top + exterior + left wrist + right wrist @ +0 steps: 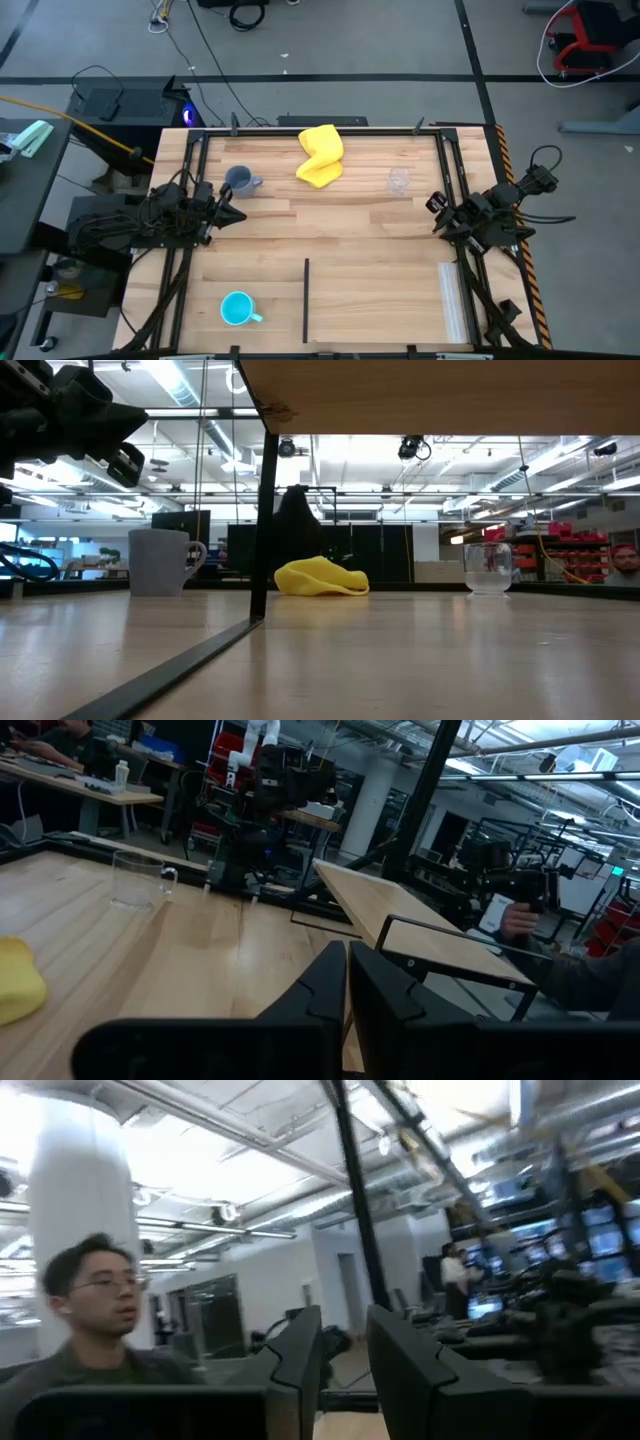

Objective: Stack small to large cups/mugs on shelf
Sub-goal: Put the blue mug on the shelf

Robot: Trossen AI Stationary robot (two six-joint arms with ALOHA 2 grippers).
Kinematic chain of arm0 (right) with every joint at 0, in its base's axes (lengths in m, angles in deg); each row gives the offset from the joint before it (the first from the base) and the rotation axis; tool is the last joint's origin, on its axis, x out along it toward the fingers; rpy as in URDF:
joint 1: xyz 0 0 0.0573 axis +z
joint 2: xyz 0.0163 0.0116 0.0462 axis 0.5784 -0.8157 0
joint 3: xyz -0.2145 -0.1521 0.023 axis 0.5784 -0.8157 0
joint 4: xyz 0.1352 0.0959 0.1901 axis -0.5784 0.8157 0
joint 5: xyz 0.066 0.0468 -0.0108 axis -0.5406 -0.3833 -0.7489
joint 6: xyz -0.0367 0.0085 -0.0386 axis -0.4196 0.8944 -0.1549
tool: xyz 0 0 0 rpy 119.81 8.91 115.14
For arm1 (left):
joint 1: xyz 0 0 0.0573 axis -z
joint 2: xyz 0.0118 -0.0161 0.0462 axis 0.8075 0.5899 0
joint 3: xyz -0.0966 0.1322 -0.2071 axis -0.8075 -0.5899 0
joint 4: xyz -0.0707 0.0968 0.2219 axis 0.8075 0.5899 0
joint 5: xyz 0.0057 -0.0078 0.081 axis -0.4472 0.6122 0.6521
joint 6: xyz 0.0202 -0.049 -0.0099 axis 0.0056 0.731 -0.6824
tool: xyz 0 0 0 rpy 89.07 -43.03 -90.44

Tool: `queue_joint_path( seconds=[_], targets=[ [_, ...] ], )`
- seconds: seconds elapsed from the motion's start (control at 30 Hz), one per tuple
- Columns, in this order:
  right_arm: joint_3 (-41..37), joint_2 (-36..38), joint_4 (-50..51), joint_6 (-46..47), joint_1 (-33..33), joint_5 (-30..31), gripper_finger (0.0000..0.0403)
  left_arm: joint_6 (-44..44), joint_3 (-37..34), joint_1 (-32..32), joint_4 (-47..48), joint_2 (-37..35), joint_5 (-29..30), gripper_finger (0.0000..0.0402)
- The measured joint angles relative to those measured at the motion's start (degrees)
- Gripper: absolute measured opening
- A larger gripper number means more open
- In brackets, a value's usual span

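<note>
The wooden table point(330, 230) carries three vessels. The grey-blue handled ceramic mug point(239, 181) stands at 10 o'clock. The clear see-through cup point(399, 180) stands at 2 o'clock. The bright turquoise handled mug point(237, 309) stands at 7 o'clock. A crumpled yellow cloth point(321, 155) lies at 12 o'clock, between mug and cup.

The left gripper point(234, 215) hovers just beside the grey-blue mug, jaws pressed together, empty. The right gripper point(436, 208) moves at 3 o'clock, jaws slightly spread, empty.

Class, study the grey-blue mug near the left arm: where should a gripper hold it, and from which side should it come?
The grey-blue mug stands upright, mouth open upward, handle pointing toward the yellow cloth. Probably best: the left gripper descends from above and pinches the rim wall opposite the handle.
</note>
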Motion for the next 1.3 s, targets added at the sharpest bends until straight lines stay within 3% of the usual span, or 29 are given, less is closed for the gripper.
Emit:
queue_joint_path(
  seconds=[0.2,0.4,0.57,0.73,0.83,0.97,1.1,1.3],
  targets=[
    [0.0,0.0,0.0,0.1,0.0,18.0,0.0091,-1.7,0.0,0.0,-3.2,0.0,2.3,0.0029],
    [0.0,0.0,0.1,-0.1,0.0,24.8,0.0091,-7.7,0.1,0.0,-10.0,0.0,7.8,0.0023],
    [0.0,0.0,0.4,-1.5,0.0,25.1,0.0091,-9.7,4.8,-0.1,-5.7,0.0,25.8,0.0014],
    [0.0,0.0,0.4,-4.4,0.0,27.1,0.0091,-11.4,15.7,-0.1,17.9,2.1,49.7,0.0016],
    [0.0,0.0,1.1,-4.5,0.0,28.9,0.0091,-7.3,22.2,-0.1,31.5,6.0,57.4,0.0025],
    [0.0,0.0,3.0,-4.6,0.0,31.5,0.0091,-0.3,28.3,-0.1,40.8,12.0,59.5,0.0037],
    [0.0,0.0,3.7,-4.8,0.0,37.3,0.0091,1.4,32.7,-1.2,43.8,18.2,59.5,0.0044],
    [0.0,0.0,3.9,-3.9,0.0,40.4,0.0091,4.1,37.5,-8.7,51.5,27.5,57.5,0.0044]
  ],
)
